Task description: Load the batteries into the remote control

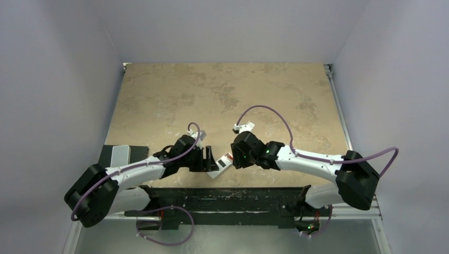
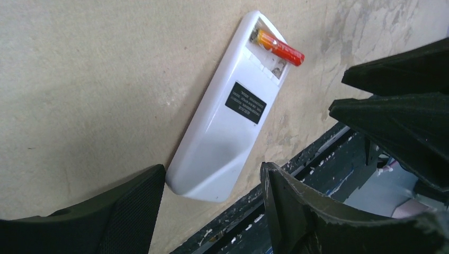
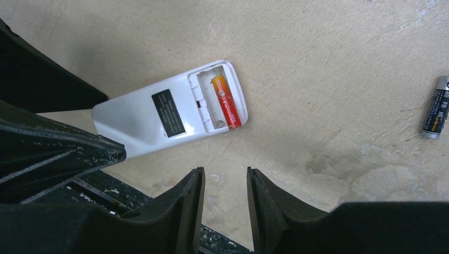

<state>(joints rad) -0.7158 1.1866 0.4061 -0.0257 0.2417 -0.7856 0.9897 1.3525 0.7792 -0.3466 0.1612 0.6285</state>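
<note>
White plastic remote control (image 1: 220, 166): lies back-up on the beige, mottled counter (image 1: 222, 90), close to its near edge, between the two hands; its battery compartment is uncovered.
Reddish-orange cylindrical battery (image 2: 278, 46): sits askew in the compartment, one end poking over the remote's side rim.
Dark grey cylindrical battery (image 3: 435, 108): flat on the counter, well apart from the remote, past its compartment end.
Left hand (image 2: 212, 182): fingers spread, flanking the remote's plain end; contact cannot be told.
Right hand (image 3: 225, 174): fingers parted, nothing between them, beside the remote's long side.
Light-grey rounded plate (image 1: 120, 155): near left, beside the left arm.
</note>
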